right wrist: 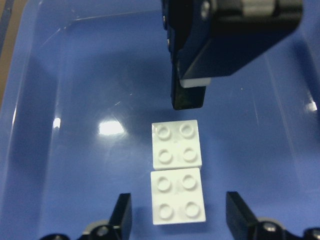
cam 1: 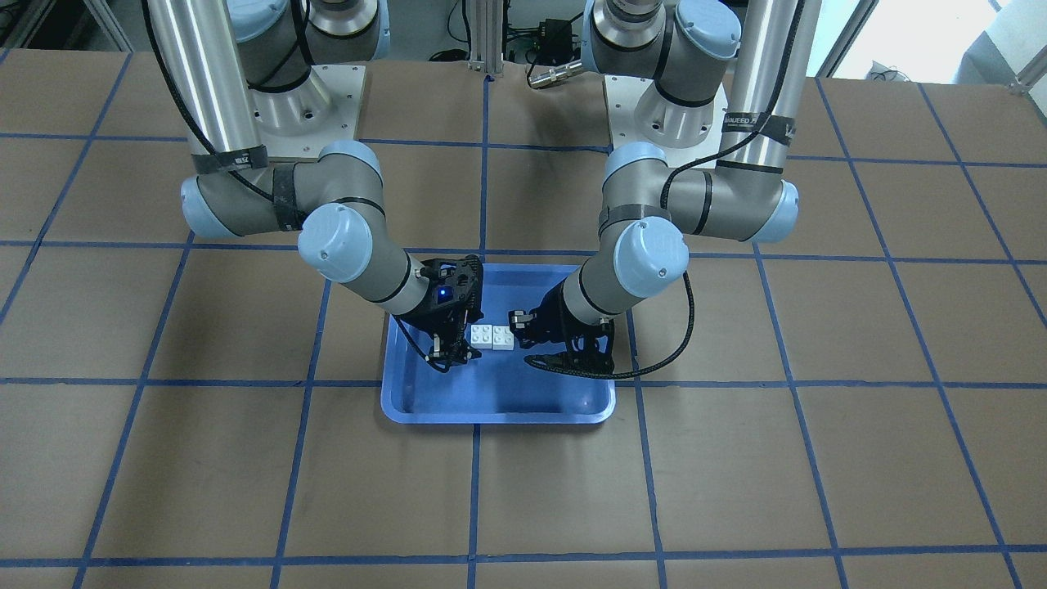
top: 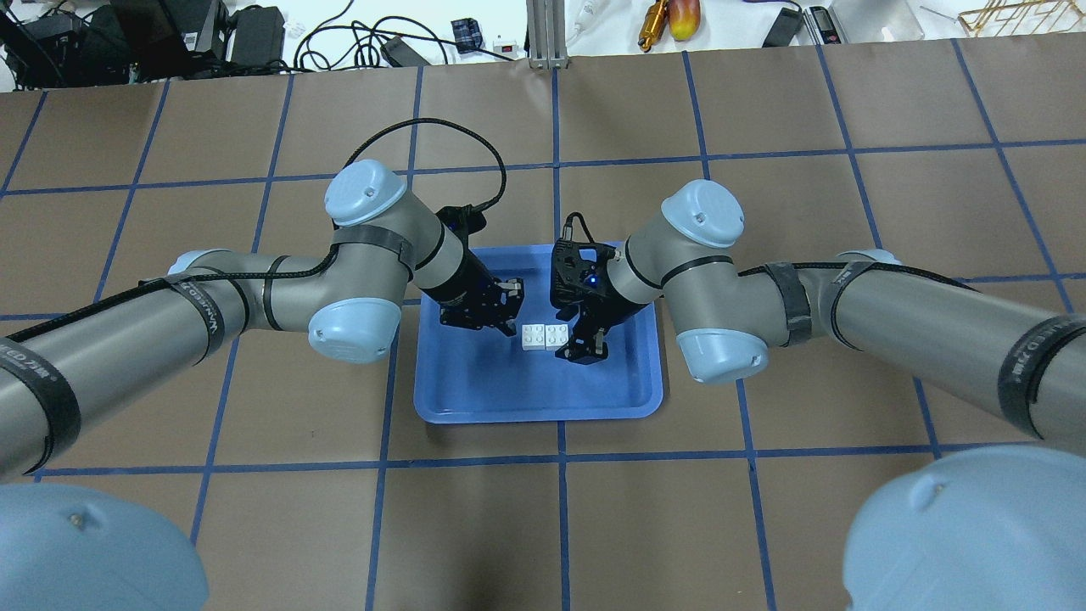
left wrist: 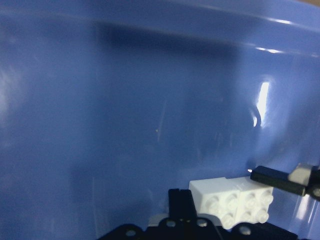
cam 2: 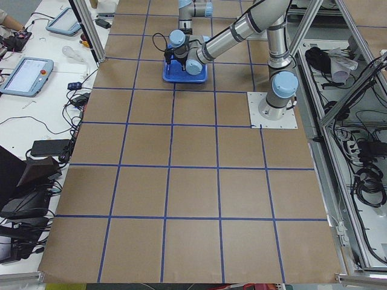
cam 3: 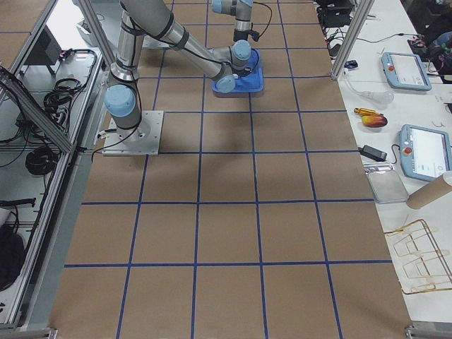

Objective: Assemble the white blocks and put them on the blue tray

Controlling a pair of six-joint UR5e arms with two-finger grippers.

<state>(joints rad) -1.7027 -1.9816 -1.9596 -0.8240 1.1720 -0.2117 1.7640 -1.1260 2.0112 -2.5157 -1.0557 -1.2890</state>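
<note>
Two blocks (right wrist: 176,144) are seen touching, side by side, in the tray (top: 475,399) at mid-tabletop, well off every edge. The right gripper (right wrist: 180,202) is held with jaws wide astride one block. The left gripper (cam 1: 523,339), jaws parted, is set opposite, likely to steady the pair.

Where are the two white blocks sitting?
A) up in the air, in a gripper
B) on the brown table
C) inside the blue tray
C: both white blocks lie side by side on the floor of the blue tray, and the open right gripper is not gripping them.
</note>
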